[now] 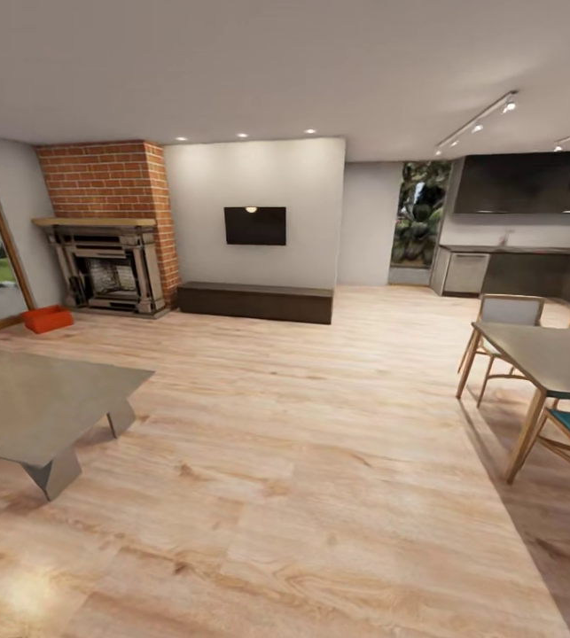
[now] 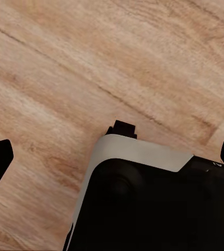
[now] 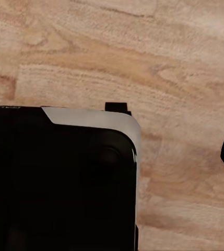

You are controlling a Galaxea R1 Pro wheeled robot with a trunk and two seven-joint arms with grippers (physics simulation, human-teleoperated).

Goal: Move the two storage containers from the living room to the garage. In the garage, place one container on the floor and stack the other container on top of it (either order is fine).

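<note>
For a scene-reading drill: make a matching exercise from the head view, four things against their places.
Things:
1. storage container
2. television
3. low grey table
4. dining table

Places:
A. hung on the white wall
B. at the view's right, with chairs round it
C. on the wood floor beside the brick fireplace
D. near the camera, at the view's left

Pairs: 1-C, 2-A, 3-D, 4-B

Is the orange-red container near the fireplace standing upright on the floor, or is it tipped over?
Upright, it seems: the storage container sits flat on the wood floor beside the fireplace. Its contents cannot be told from here.
</note>
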